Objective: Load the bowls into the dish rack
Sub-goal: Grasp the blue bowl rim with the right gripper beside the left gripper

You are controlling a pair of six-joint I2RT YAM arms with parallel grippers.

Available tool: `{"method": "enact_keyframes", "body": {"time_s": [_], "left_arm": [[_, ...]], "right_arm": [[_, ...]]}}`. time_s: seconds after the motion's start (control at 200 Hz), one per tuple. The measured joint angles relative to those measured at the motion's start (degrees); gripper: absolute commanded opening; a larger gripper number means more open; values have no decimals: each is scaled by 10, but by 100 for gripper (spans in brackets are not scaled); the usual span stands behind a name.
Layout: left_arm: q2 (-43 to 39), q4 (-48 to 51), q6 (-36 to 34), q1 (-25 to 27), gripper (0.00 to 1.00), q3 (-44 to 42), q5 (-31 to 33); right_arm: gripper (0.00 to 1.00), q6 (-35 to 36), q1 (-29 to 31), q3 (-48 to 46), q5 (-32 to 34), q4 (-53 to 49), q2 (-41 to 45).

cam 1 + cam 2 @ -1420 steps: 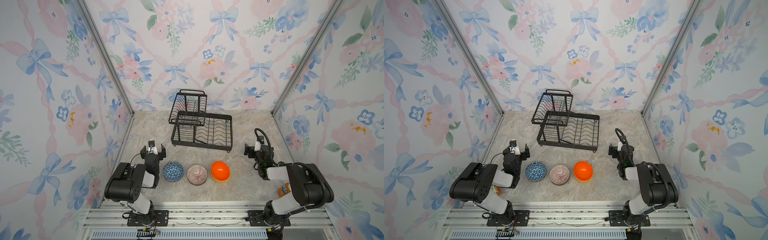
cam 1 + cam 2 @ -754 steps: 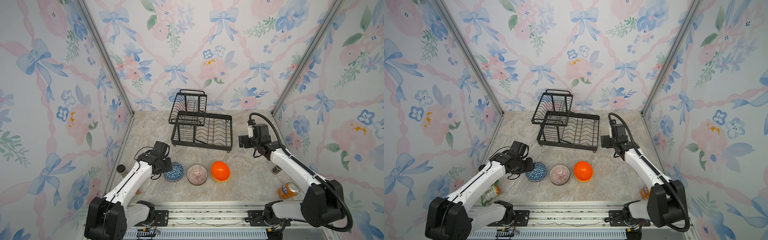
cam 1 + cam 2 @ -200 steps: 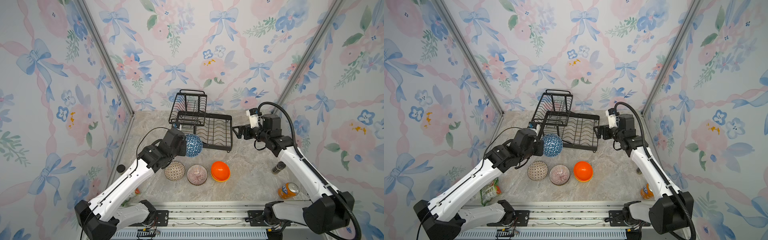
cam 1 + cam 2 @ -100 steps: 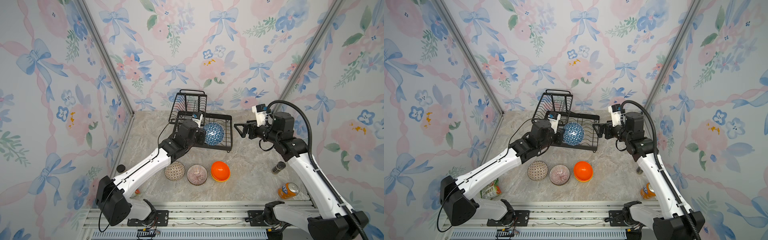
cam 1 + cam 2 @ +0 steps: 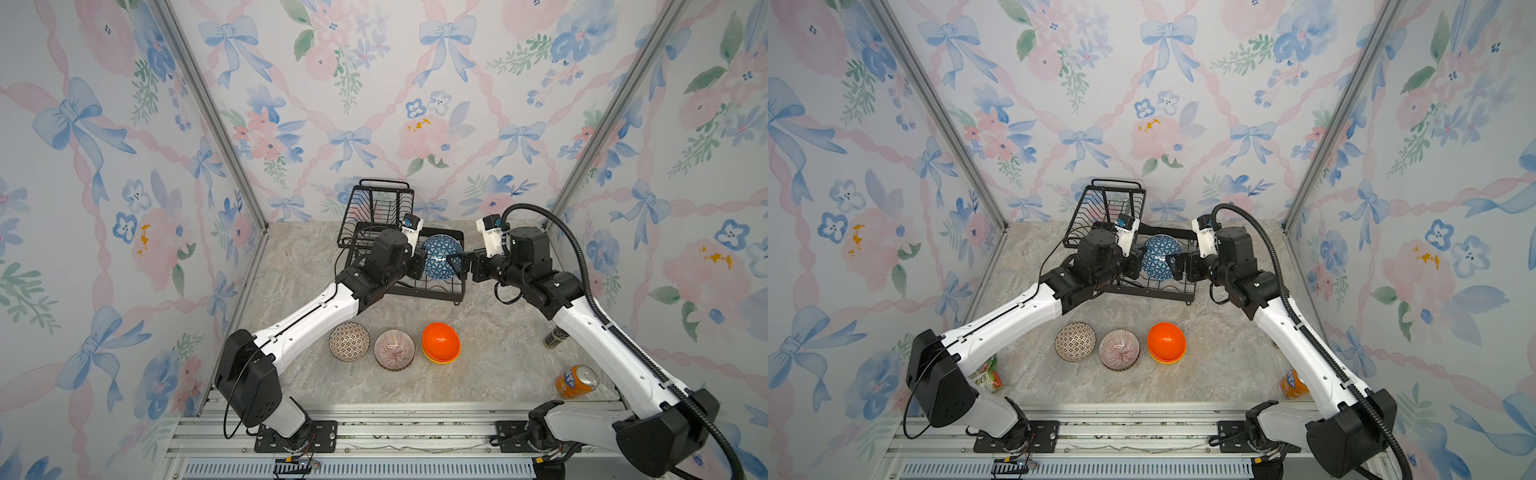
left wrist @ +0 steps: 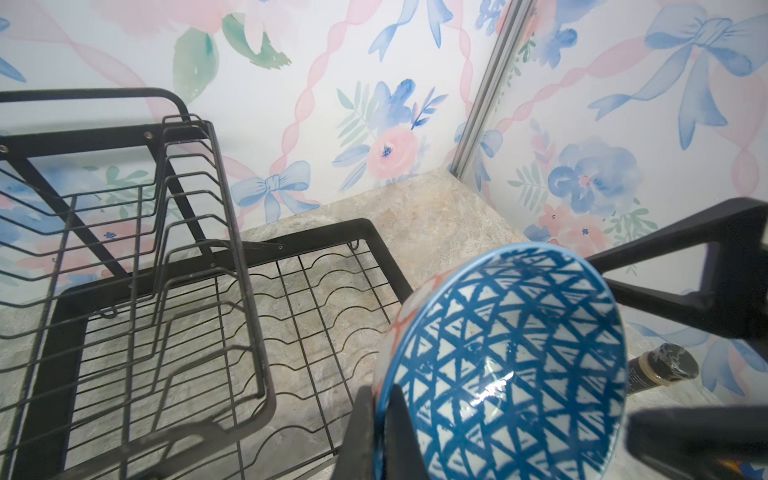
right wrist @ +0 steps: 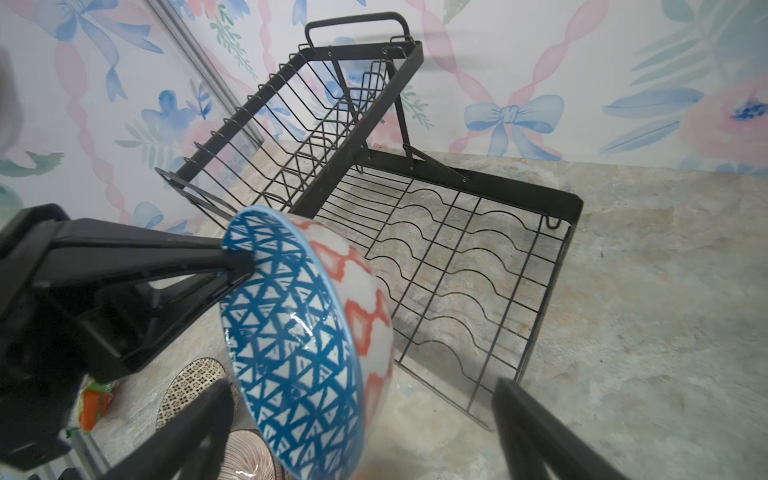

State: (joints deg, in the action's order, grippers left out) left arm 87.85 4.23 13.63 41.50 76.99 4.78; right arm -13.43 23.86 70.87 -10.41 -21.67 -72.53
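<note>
So far the dish rack [image 5: 376, 208] is empty: the left gripper [image 5: 423, 266] pinches the blue bowl [image 5: 441, 262] by its rim, on edge over the lower tier, with the right gripper [image 5: 462, 267] spread wide around it. The lattice bowl [image 5: 349, 341], pink bowl [image 5: 394, 349] and orange bowl [image 5: 440, 343], perhaps stacked on another, wait on the table [image 5: 299, 266].

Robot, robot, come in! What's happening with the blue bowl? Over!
Left pincer shut on blue bowl rim. Right pincer open around its other side. Bowl tilted above dish rack, nothing blocking.

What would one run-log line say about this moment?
left jaws: shut on blue bowl rim | right jaws: open, straddling that bowl | bowl: on edge above dish rack base
</note>
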Motion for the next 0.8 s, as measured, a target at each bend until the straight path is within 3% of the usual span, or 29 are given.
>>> {"method": "enact_keyframes", "body": {"time_s": [0.36,0.535,0.6,0.8], "left_arm": [[16,-16,-2,0,0,2,-9],[24,-16,-2,0,0,3,-13],[26,-16,-2,0,0,3,-14],[32,-16,-2,0,0,5,-23]], "right_arm": [[80,-16,0,4,38,10,-30],[66,-18,0,4,40,14,-39],[56,-18,0,5,40,14,-43],[49,-20,0,8,41,14,-51]]}}
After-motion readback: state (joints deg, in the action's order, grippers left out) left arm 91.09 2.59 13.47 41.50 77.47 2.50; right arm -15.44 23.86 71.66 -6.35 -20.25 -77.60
